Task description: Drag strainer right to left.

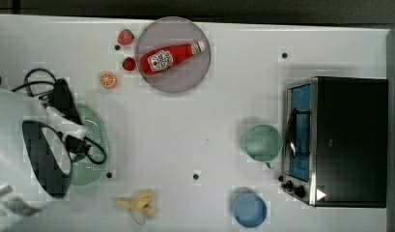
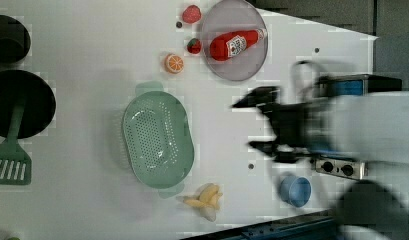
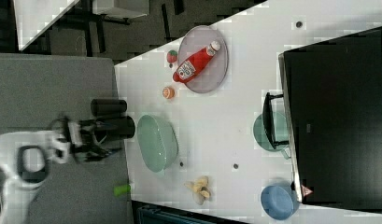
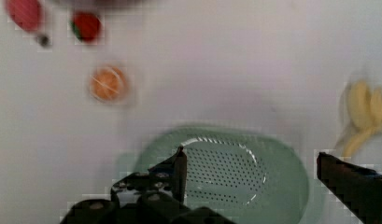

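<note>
The strainer point(image 1: 94, 140), a pale mint-green oval colander full of small holes, lies on the white table at the top view's left, partly under my arm. It also lies open to view in the left view point(image 2: 157, 137) and the right view point(image 3: 156, 142). My gripper point(image 1: 75, 126) hangs above it, open, with nothing between the fingers. In the wrist view the strainer point(image 4: 235, 172) lies below and between the two black fingertips point(image 4: 179, 165). The left view shows the gripper point(image 2: 244, 125) with its jaws spread wide, raised off the table.
A grey plate point(image 1: 195, 72) carries a red ketchup bottle point(image 1: 168, 58). Nearby lie two strawberries point(image 1: 126, 36), an orange half point(image 1: 108, 79) and a banana point(image 1: 137, 203). A mint cup point(image 1: 261, 142), blue bowl point(image 1: 250, 210) and toaster oven point(image 1: 340, 140) stand at the top view's right.
</note>
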